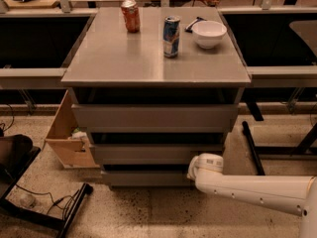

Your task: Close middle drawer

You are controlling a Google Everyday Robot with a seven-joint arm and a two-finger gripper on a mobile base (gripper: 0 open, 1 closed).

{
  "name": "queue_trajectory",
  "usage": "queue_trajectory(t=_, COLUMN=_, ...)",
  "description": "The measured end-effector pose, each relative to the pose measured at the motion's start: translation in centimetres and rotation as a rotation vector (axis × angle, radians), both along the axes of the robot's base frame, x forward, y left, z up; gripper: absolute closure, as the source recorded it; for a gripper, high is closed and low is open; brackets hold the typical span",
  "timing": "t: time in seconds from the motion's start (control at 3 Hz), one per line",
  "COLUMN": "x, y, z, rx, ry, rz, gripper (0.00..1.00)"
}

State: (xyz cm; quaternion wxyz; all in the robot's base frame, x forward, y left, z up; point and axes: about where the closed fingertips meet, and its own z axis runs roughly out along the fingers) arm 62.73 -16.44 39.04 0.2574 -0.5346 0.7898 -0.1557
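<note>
"Looking low, where does the end effector (197, 169) sit?"

"At the cabinet's lower right front corner, on the end of a white arm (257, 191). Whether it is open or closed cannot be told."

"And the middle drawer (156, 153)?"

"Just up and left of the end effector. Contact between them cannot be judged."

"Anything higher?"

"Well above it, on the counter (124, 58), stand an orange can (131, 16), a blue can (171, 29) and a white bowl (209, 33)."
</note>
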Motion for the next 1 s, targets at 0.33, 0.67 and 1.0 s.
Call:
queue_trajectory(t=0.33, x=-1.1, y=-0.3, z=1.0, rx=0.004, ry=0.031, rz=0.028, gripper=0.72)
queue_trajectory(t=0.67, x=-5.6, y=-1.7, z=6.9, rx=-0.097, ry=0.095, rz=0.029, gripper=1.00)
queue_trajectory(t=1.0, x=-9.4, y=-4.2, z=12.9, rx=-0.255, ry=0.094, rz=-0.061, gripper=1.00)
